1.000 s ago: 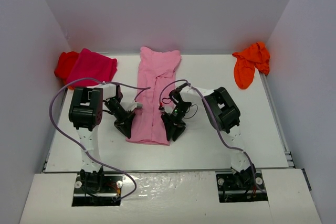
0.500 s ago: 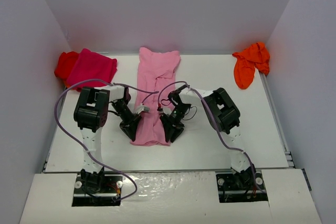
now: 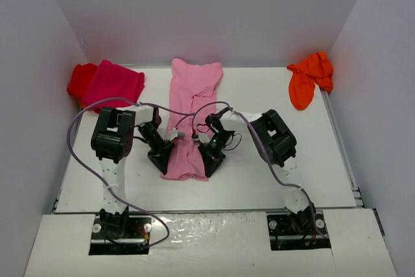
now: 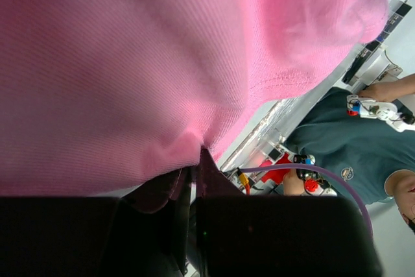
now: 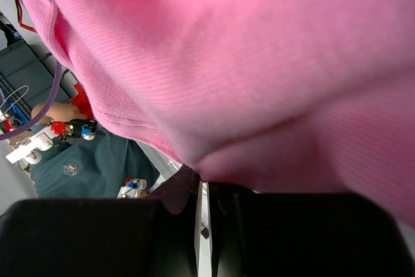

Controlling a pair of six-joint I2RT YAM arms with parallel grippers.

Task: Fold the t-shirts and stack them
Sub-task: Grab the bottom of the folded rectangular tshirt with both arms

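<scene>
The light pink t-shirt (image 3: 193, 105) lies as a long strip down the middle of the table. Both grippers are at its near end. My left gripper (image 3: 162, 159) is shut on the near left corner. In the left wrist view the pink cloth (image 4: 162, 63) fills the upper left of the frame and is pinched between the closed fingertips of the left gripper (image 4: 196, 158). My right gripper (image 3: 209, 162) is shut on the near right corner. In the right wrist view the pink cloth (image 5: 259, 63) bunches into the right gripper (image 5: 206, 183). The magenta t-shirt (image 3: 115, 82) lies over the red t-shirt (image 3: 79, 79) at the far left. The orange t-shirt (image 3: 310, 82) lies crumpled at the far right.
White walls enclose the table (image 3: 259, 180) on the left, back and right. Purple cables (image 3: 84, 111) loop from the left arm across the pink strip. A person in a dark green shirt (image 4: 353, 147) shows beyond the table's near edge in both wrist views.
My right gripper has closed on the pink shirt's near right corner. The left arm shifted right, then held still, and the strip's near end has drawn in narrower.
</scene>
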